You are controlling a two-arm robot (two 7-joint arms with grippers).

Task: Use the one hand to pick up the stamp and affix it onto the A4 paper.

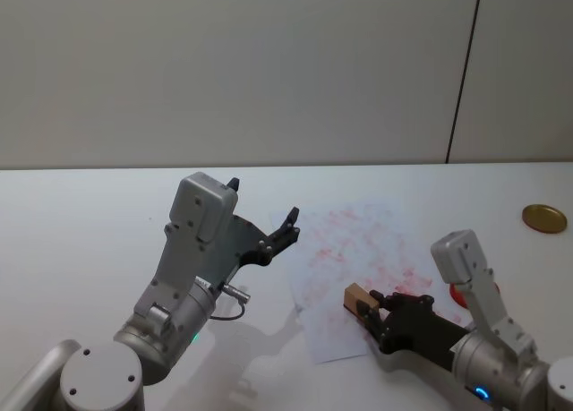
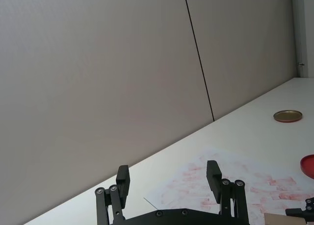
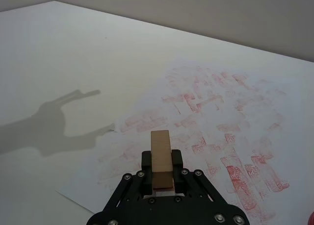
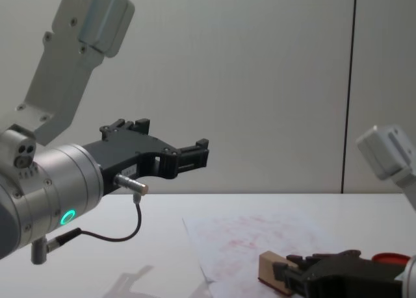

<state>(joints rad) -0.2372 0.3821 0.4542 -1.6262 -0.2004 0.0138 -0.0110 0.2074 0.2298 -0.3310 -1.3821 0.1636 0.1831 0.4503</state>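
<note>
Wood: stamp, a light-tan rectangular block with plain flat faces and squared edges; a darker strip runs along its underside in the chest view.
Stamp, place: on the robot's right, low over the near edge of the paper; contact with the sheet cannot be told.
Stamp, axis: long axis lies along the gripper's reach; the free end sticks out past the fingertips, pointing forward and to the robot's left across the sheet; darker face down.
Right gripper: black, two-fingered, linkages studded with bright screws; pinching the stamp by its sides at the rear end; white segment behind it.
Left gripper: black, held high at the left, fingers spread around empty air; well apart from the stamp; carried on a silver arm with a green ring light.
Paper: white sheet lying on the table, covered in red-pink rectangular smudges, heaviest toward the right.
Pad: red, round, flat; just right of the paper, partly hidden behind the right arm in the head view.
Lid: brass-coloured round disc at the far right, well apart from the paper.
Shadow: grey and forked, on the table left of the paper.
Table: white, matte.
Wall: pale grey panels with one dark vertical seam.
Ahead of stamp: smudged sheet.
</note>
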